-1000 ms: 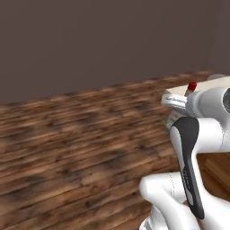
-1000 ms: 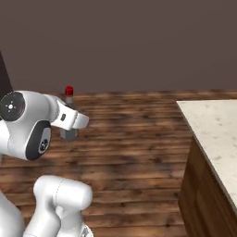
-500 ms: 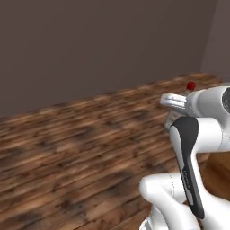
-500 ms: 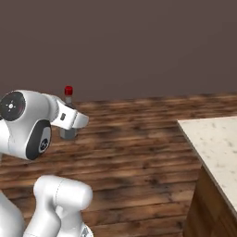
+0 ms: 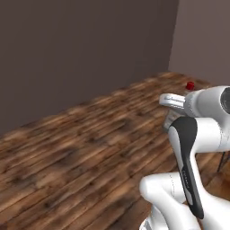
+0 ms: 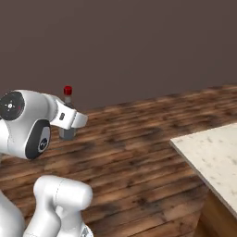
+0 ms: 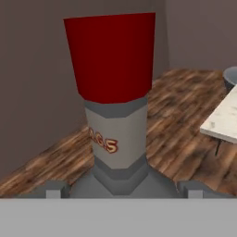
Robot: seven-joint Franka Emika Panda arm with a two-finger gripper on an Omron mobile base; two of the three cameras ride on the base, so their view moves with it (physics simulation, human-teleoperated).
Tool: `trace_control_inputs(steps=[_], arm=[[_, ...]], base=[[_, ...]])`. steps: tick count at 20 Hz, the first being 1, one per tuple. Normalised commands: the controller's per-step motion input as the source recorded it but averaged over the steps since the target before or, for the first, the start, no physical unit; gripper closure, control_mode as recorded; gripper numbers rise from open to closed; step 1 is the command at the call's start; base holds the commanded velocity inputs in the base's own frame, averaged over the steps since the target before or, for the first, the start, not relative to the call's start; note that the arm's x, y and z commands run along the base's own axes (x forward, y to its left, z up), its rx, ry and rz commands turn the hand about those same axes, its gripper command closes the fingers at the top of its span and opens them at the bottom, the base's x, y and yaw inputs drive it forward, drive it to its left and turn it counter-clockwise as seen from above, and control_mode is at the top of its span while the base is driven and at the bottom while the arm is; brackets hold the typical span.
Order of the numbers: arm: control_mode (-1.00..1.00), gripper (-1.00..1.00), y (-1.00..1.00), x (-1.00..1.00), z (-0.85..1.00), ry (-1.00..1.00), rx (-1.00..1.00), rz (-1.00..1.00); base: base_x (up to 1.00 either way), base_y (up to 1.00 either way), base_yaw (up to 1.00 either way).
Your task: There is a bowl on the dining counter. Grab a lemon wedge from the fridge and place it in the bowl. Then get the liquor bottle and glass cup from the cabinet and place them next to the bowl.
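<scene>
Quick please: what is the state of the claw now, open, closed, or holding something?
Claw: closed on the liquor bottle, the grey one with the red cap.

The floor (image 5: 81,152) is dark brown wood plank, running back to a plain grey-brown wall (image 6: 139,46). At the right of the right base view, a corner of the bench (image 6: 210,155) shows: a beige speckled stone top on an orange-brown wooden base, standing on the floor. In the hand view, the bench (image 7: 224,118) edge appears at the right, with a grey round stool (image 7: 230,76) beside it.
</scene>
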Motion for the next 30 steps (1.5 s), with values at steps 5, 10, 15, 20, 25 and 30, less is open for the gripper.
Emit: trace_control_inputs(steps=[5,10,15,20,25,30], arm=[[1.0,1.0,0.0,0.0,0.0,0.0,0.0,0.0],[1.0,1.0,0.0,0.0,0.0,0.0,0.0,0.0],[1.0,1.0,0.0,0.0,0.0,0.0,0.0,0.0],[1.0,1.0,0.0,0.0,0.0,0.0,0.0,0.0],[1.0,1.0,0.0,0.0,0.0,0.0,0.0,0.0],[1.0,1.0,0.0,0.0,0.0,0.0,0.0,0.0]], base=[[1.0,0.22,-0.41],[1.0,0.25,-0.44],[1.0,0.28,-0.49],[1.0,0.32,-0.52],[0.98,0.42,-0.53],[0.81,0.67,-0.5]])
